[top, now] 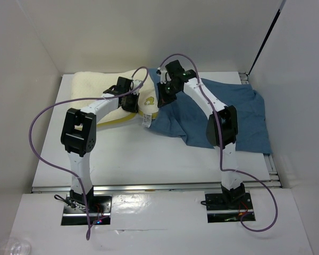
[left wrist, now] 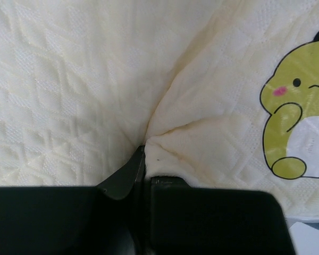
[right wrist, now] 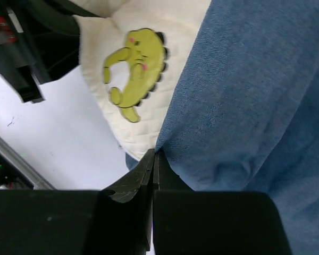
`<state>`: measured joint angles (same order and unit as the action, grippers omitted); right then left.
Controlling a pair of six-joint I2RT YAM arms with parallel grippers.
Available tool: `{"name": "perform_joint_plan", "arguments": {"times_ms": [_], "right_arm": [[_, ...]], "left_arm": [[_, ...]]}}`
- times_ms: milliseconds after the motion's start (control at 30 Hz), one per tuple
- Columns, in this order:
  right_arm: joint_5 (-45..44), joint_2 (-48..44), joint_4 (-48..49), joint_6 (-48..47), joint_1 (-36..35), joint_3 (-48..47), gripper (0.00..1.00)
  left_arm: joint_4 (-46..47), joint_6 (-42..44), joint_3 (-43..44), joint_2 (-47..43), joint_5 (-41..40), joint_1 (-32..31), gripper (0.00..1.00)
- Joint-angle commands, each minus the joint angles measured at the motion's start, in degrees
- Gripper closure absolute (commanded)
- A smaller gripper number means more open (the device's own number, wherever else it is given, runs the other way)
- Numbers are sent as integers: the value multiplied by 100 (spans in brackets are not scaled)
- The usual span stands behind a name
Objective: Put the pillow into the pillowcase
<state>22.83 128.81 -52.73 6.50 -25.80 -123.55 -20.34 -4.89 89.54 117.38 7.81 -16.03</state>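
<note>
The cream pillow [top: 95,85] lies at the back left of the table, its corner with a yellow-green cartoon emblem [top: 148,101] pointing toward the dusty-blue pillowcase [top: 244,114], which is spread wrinkled at the right. My left gripper [top: 134,103] is shut on a fold of the pillow [left wrist: 202,106] near that corner, pinching fabric at the fingertips [left wrist: 145,155]. My right gripper [right wrist: 156,155] is shut on the pillowcase [right wrist: 255,106] at its left edge. That edge overlaps the pillow corner [right wrist: 175,32]. In the overhead view the right gripper [top: 160,101] sits right beside the left one.
White enclosure walls stand at the left, back and right of the white table [top: 149,159]. A white tag [top: 146,121] hangs from the pillow's corner. Purple cables loop over both arms. The left arm's black parts [right wrist: 21,53] show close by in the right wrist view.
</note>
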Motion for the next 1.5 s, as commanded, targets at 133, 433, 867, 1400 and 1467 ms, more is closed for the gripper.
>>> {"name": "perform_joint_plan", "arguments": {"times_ms": [133,433,867,1400,1467], "right_arm": [[599,-533,26,-255,-267,-240,100],[1101,-779,183,-53,-689,-319,100],[1172,275,624,571,-487,-302,100],[890,-329,1114,150,163,-452,60],[724,-654,1639,36,225,-268,60]], "left_arm": [[-32,-171,90,232,-43,83,100],[-32,-223,152,232,-43,30,100],[-146,-522,275,171,430,30,100],[-462,-365,-858,-1094,1109,30,37],[-462,-311,-1121,-1348,1056,30,36]]}}
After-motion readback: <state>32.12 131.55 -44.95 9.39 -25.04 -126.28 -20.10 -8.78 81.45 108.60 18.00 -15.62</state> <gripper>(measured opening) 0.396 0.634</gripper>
